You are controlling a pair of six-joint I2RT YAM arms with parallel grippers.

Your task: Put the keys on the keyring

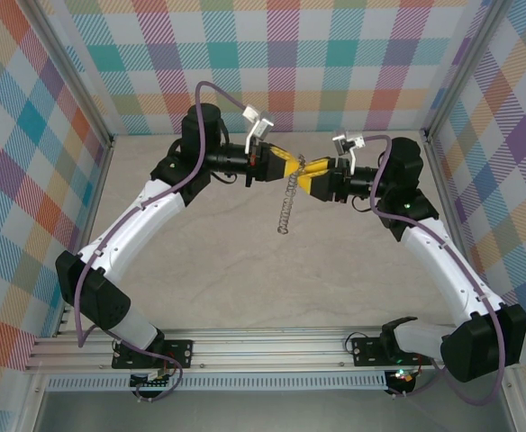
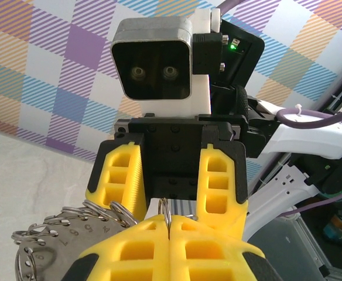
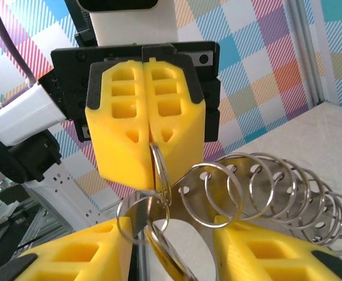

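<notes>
You see plaid walls (image 1: 56, 108) around a beige table (image 1: 245, 297). The keyring (image 1: 286, 205), steel split rings threaded through a perforated flat strip, hangs above it, long axis downward. The left gripper (image 1: 294, 169) is clamped on its top ring, yellow ribbed fingers hiding that end. The right gripper (image 1: 307, 178) stands apart around it

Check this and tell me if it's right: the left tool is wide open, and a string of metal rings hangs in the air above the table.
One point is wrong. The left tool is not wide open: it is shut, its fingers pressed together on a thin metal ring, as the right wrist view shows. The rest holds: a string of metal rings hangs in the air above the table.
</notes>
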